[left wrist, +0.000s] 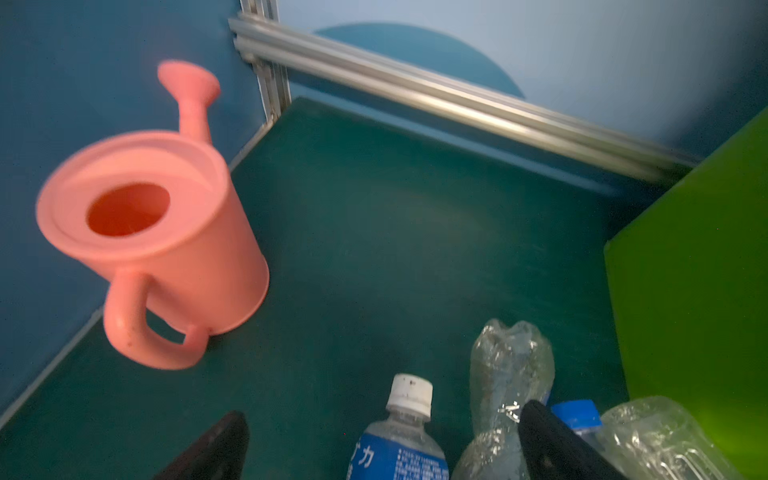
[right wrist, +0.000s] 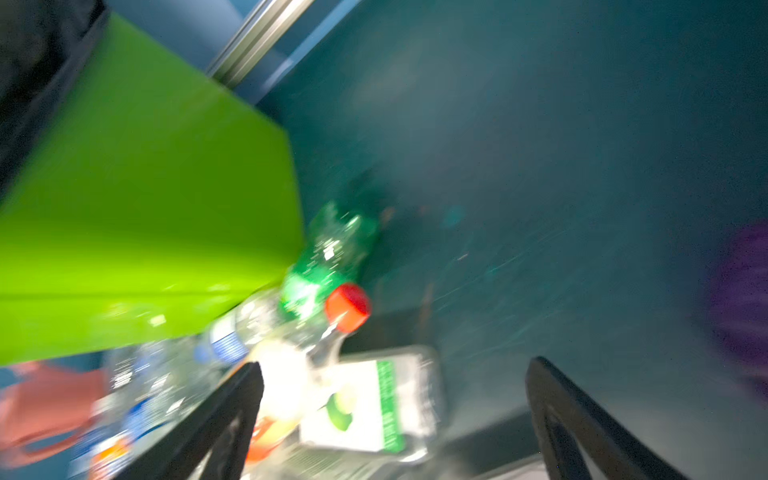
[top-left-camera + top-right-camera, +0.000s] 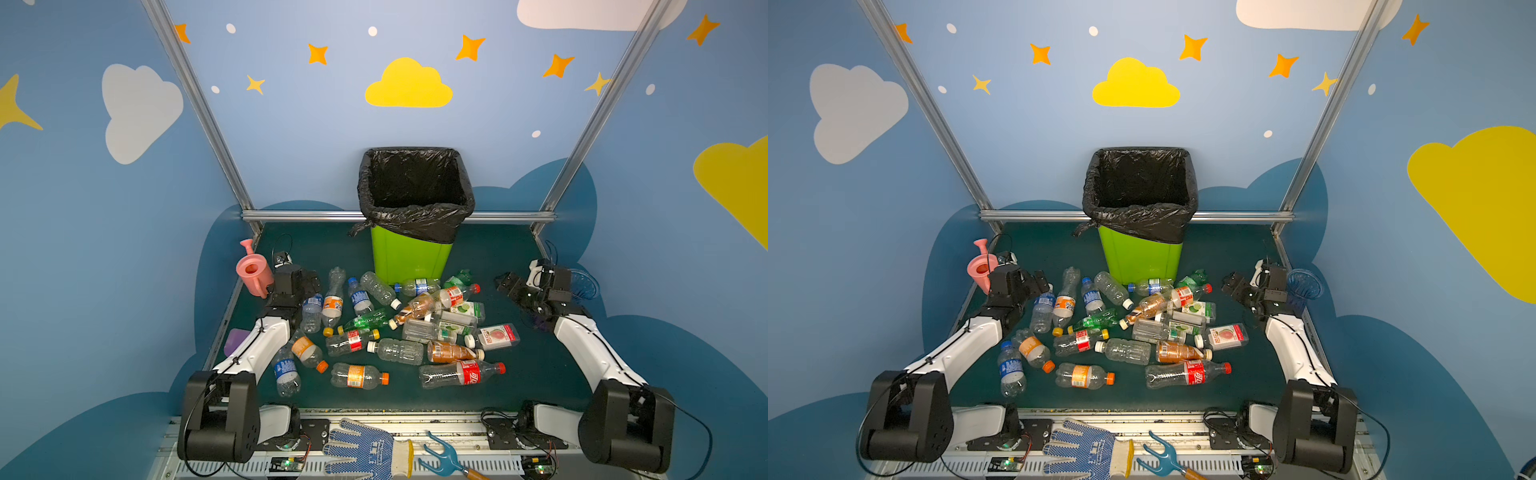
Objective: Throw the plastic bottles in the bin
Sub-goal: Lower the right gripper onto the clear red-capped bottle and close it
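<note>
Plastic bottles lie heaped on the bench between left hand and right hand, both wide open and empty; reaching step judged, next closing on one just ahead, bin beyond.

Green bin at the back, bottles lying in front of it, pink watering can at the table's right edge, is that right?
One slip: both top views show the pink watering can at the table's left edge, not the right. The bin is at the back, with the plastic bottles lying in front.
</note>
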Tool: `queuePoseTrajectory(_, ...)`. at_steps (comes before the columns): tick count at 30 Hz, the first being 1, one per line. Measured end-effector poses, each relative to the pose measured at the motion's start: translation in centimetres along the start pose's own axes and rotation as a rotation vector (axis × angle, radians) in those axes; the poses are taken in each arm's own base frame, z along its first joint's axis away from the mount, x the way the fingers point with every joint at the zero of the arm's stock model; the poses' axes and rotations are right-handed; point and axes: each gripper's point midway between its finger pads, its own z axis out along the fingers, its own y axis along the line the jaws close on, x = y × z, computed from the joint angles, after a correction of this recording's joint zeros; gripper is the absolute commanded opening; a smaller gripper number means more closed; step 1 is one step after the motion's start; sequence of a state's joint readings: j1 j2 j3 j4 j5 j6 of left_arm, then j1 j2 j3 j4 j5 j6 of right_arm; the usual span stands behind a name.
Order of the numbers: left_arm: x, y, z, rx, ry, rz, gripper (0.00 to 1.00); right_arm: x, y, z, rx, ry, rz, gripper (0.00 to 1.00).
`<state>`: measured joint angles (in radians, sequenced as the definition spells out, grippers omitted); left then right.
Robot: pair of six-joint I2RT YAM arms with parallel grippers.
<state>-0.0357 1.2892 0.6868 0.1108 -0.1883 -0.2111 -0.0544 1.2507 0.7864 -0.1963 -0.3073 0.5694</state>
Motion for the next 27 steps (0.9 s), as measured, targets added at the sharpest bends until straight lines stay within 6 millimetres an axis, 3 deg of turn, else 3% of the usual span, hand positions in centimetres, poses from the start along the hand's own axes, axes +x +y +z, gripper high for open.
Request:
queuePoseTrajectory(4, 1.5, 0.1, 0.3, 0.000, 0.050, -0.019, 1.00, 3.4, 2.0, 1.8, -0.077, 0.154, 0.121, 0.95)
queuePoseTrajectory(7, 2.2, 0.0, 0.4, 0.000, 0.078, -0.029, 1.00, 4.9, 3.3, 2.2, -0.109, 0.213, 0.176, 0.92)
queuePoseTrajectory(16, 3.3, -0.4, 0.8, 0.014, 0.116, -0.045, 1.00, 6.7, 5.6, 4.2, -0.127, 0.308, 0.232, 0.81)
queuePoseTrajectory(27, 3.3, -0.4, 0.8, 0.015, 0.117, -0.049, 1.00, 7.9, 7.0, 6.5, -0.114, 0.379, 0.239, 0.81)
